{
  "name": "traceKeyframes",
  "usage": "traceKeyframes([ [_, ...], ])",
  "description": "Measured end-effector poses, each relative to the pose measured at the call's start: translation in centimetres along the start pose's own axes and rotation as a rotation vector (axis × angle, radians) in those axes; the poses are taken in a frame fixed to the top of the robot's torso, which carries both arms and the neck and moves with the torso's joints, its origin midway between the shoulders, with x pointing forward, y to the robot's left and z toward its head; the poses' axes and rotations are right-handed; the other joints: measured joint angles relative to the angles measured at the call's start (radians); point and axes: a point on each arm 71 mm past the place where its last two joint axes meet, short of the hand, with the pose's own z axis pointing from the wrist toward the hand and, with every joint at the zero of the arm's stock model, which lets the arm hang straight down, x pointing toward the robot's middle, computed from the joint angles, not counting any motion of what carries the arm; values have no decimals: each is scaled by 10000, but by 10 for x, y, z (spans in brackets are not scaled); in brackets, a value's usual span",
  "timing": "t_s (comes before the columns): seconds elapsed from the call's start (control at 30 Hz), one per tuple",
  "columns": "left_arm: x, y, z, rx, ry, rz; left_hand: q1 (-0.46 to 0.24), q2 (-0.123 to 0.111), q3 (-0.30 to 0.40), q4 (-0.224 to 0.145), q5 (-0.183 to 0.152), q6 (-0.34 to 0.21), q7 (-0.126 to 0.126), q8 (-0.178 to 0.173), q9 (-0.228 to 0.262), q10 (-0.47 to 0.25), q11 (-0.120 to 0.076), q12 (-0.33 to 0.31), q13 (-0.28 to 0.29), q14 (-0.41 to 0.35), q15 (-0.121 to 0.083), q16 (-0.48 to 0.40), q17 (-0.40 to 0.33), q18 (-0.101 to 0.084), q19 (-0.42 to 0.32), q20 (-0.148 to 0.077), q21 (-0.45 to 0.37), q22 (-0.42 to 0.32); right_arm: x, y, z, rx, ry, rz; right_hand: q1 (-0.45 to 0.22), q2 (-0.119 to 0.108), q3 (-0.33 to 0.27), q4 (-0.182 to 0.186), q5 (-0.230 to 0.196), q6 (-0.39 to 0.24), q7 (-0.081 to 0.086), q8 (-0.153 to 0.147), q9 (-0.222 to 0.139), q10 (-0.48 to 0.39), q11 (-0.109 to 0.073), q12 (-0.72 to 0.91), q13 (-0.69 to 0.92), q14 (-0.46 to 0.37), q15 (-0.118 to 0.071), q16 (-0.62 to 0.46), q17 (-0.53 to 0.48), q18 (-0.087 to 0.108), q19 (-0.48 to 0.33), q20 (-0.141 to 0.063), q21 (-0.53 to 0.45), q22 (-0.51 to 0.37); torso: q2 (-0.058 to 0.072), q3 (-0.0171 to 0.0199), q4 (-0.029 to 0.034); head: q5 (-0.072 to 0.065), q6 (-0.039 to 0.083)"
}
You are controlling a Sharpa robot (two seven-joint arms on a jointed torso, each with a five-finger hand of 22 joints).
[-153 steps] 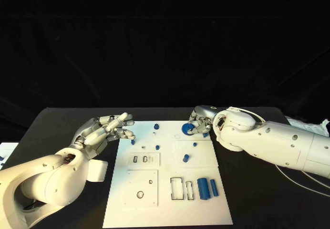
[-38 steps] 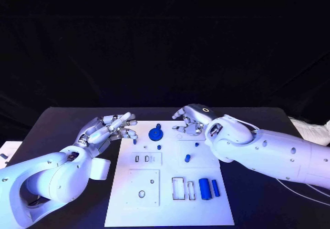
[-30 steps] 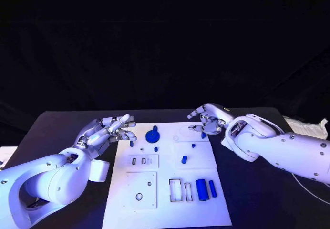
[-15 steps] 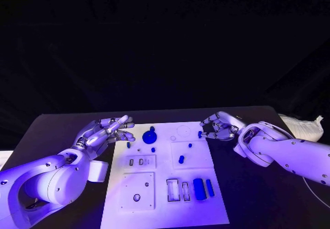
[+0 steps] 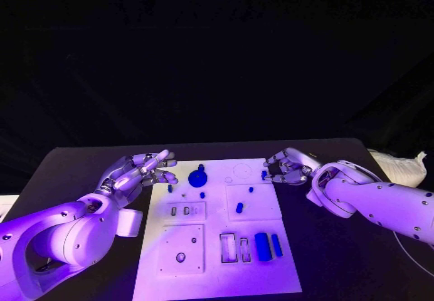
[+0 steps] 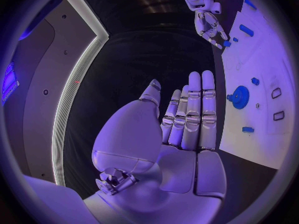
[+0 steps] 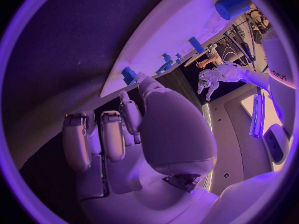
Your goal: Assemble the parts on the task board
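1. Since five seconds ago the blue gear (image 5: 197, 179) has gone from the right hand's (image 5: 288, 168) fingers, at the board's far right, to a spot flat on the board's far left part; that hand now sits at the board's right edge.
2. White and rectangular, the task board (image 5: 213, 276) lies mid-table and carries raised white plates with slots and holes.
3. Other parts on it: a fat blue cylinder (image 5: 262, 246) and a thinner blue rod (image 5: 276, 244) side by side in the near right area, a short blue peg (image 5: 239, 207) near the middle, and small blue pegs around the gear.
4. Right hand: fingers curled in around a small blue peg (image 5: 264, 176) at the board's edge; the right wrist view shows a fingertip just beside it, but whether it pinches the peg I cannot tell.
5. Left hand (image 5: 137, 174): fingers apart and straight, holding nothing, hovering by the board's far left corner.
6. No readable writing on the board.
7. Black table (image 5: 81, 169) lies bare on both sides of the board.
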Motion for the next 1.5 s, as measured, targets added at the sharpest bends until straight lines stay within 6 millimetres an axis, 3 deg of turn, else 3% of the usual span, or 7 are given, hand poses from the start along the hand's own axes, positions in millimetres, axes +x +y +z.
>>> traceKeyframes([
  [0.5, 0, 0, 0, -4, 0, -4, 0, 0, -29, -29, 0, 0, 0, 0, 0, 0, 0, 0, 0, 0, 0, 0, 34, 0, -36, 36, 0, 11, 13, -2, 7, 117, 325, 24, 85, 178, -26, -86, 41, 391, -41, 43, 38, 35, -37, 155, 23, 0, -1, 39, -2, -1, 0, 0, 0, -2, -4, -1, 2, 63, -87],
  [0.8, -1, 0, 0, -10, -21, 5, 0, 0, -29, -29, 0, 0, 0, 0, 0, 0, 0, 0, 0, 0, 0, 0, 32, 0, -36, 36, 0, 10, 14, -2, 7, 121, 358, 6, 171, 386, 68, -236, 41, 926, -209, 238, 102, 108, -109, 240, 33, 0, -1, 39, -3, -1, 0, 0, 0, -2, -4, 6, -9, 69, -121],
  [1.17, -2, 0, -1, -30, -33, 8, 0, 0, -29, -29, 0, 0, 0, 0, 0, 0, 0, 1, 0, 0, 0, 0, 32, 0, -36, 36, 0, 9, 14, -1, 8, 98, 330, -1, 274, 627, 192, -477, -213, 1487, -440, 429, 172, 161, -163, 393, 43, -15, -173, 121, -4, 0, 0, -76, 48, -3, -9, 11, -6, 43, -137],
  [1.5, -3, 0, -1, -52, -52, 16, 0, 0, -29, -29, 0, 0, 0, 0, 1, 0, 0, 1, 0, 0, 0, 0, 31, 0, -36, 36, 0, 8, 15, 2, 8, 88, 161, 108, 168, 758, 216, -585, -258, 1593, -376, 582, 218, 230, -243, 594, -9, 1, -326, 118, -5, 0, 0, -220, 48, -4, -12, 12, 0, 58, -148],
])
